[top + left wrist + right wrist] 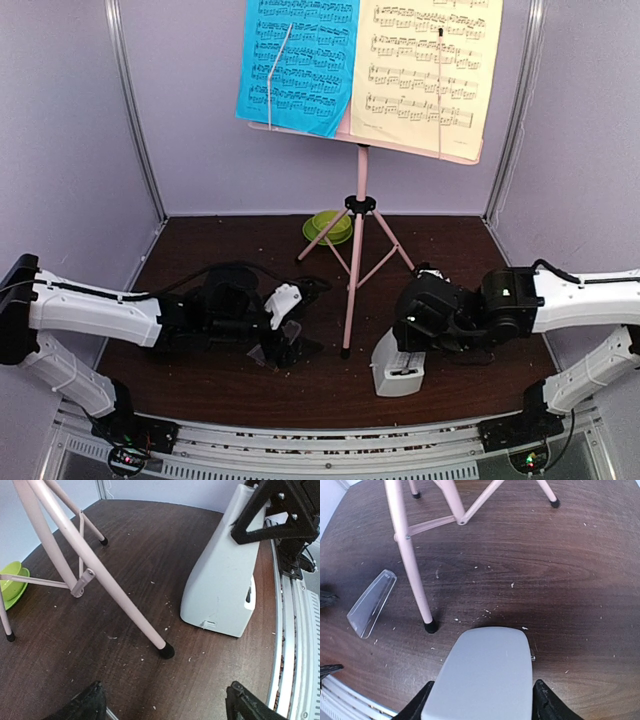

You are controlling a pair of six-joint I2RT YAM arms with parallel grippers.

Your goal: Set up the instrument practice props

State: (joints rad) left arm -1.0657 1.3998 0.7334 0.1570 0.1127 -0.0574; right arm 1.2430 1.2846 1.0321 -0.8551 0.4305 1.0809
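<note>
Landmark: the pink music stand (pixel 361 180) is upright in the middle of the table, with the blue sheet (pixel 300 60) and the yellow sheet (pixel 430 60) on its desk.
Metronome: the white metronome (pixel 220 585) stands on its base just on the right-arm side of the stand's near foot (pixel 431 626). Its long axis points up and leans a little.
Clear cover: the clear cover (pixel 372 602) is off the metronome. It lies flat on the table, on the left-arm side of the same foot, and its long axis runs roughly towards the stand.
Right gripper: the right gripper (pixel 482 692) is over the metronome from above, with one finger at each side of the body. The fingers are partly open and very close to the sides, but I cannot tell if they press it.
Left gripper: the left gripper (pixel 165 690) is low on the left-arm side of the stand. Its fingers are wide apart and there is nothing between them.
Key relation: the metronome is between the right fingers, and the cover is nearer to the left arm. The stand's near leg stands between the two pieces.
Judgement: the right arm probably places the metronome, and the cover is better reached from the left.
Risk: a sideways move can knock the near leg.
</note>
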